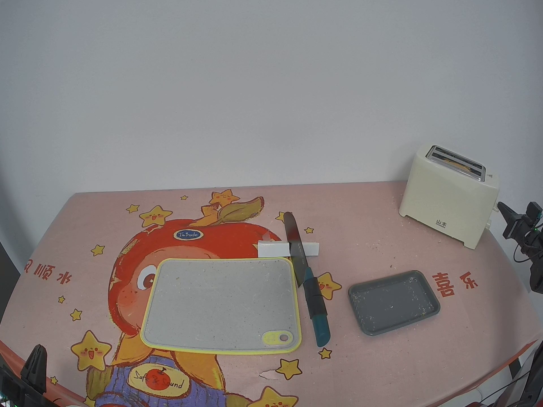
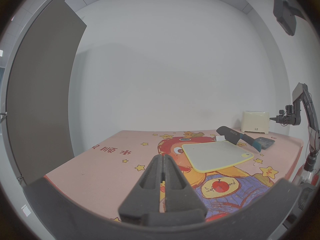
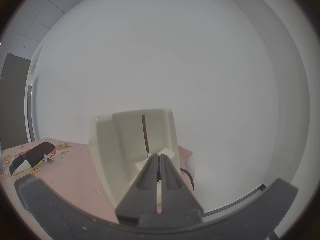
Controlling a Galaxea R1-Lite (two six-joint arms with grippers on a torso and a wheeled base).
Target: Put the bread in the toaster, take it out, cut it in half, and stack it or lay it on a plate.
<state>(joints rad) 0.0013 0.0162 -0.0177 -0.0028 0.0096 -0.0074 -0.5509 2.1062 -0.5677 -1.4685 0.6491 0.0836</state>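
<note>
The right gripper (image 3: 159,157) has its jaws pressed together and empty, tips by the lever (image 3: 144,164) of the toaster (image 1: 449,199). The left gripper (image 2: 163,158) has its jaws likewise closed on nothing, at the head frame's lower left. The bread (image 1: 456,165) seems to sit in the toaster's slot, at the frame's right.

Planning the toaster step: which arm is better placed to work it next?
Probably right. The right pincer is at the toaster, by its lever; the left pincer is far off, beyond the cutting board.
</note>
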